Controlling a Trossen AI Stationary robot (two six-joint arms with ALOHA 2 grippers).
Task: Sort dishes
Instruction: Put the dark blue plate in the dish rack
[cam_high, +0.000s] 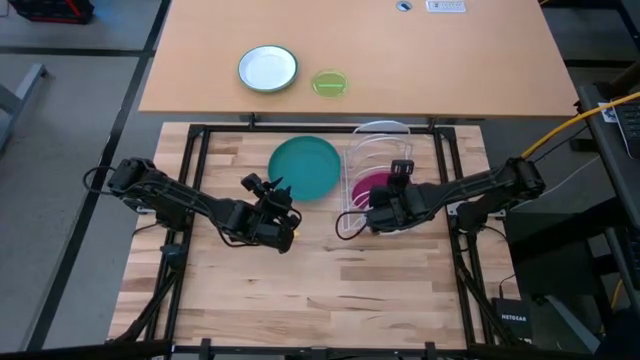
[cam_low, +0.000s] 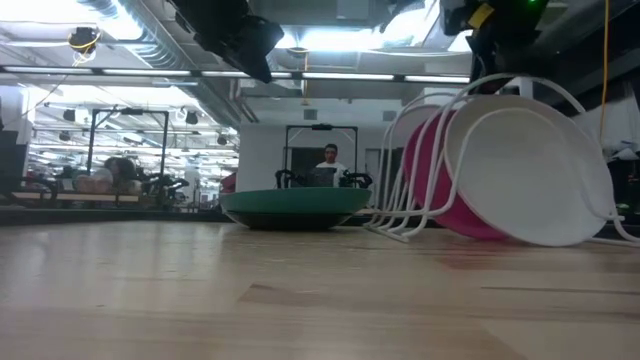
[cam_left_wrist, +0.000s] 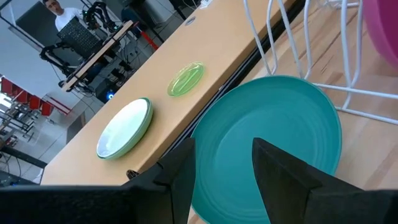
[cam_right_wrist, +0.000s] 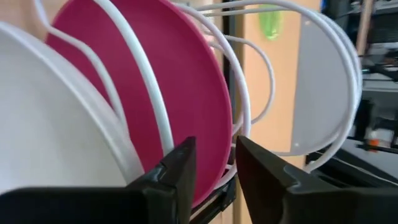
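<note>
High view, left hand: the left hand (cam_high: 284, 212) hangs over the wooden counter (cam_high: 300, 290), just beside the near rim of the teal plate (cam_high: 305, 167); its fingers (cam_left_wrist: 283, 180) stand apart with nothing between them.
High view, right hand: the right hand (cam_high: 375, 212) sits at the near end of the white wire rack (cam_high: 372, 180), over the standing plates.
Right wrist view: the right hand's fingers (cam_right_wrist: 177, 177) are apart, a narrow gap between them, gripping nothing; the magenta-pink plate (cam_right_wrist: 180, 81) stands just ahead of them.
Teal plate: lies flat on the wooden counter, beside the rack on the left arm's side, touching no other dish.
Magenta-pink plate: stands on edge in a slot of the rack, leaning slightly.
White plate: the plain white plate (cam_low: 525, 175) stands on edge in the rack, in the slot next to the pink one, nearer the low camera.
Far counter: a white plate with a green rim (cam_high: 267, 69) and a small lime-green dish (cam_high: 329, 84) lie flat on the lighter counter (cam_high: 450, 70) beyond the rack, near each other but apart.
Room: a person (cam_low: 330, 160) sits at a desk far behind the counter in the low view.
</note>
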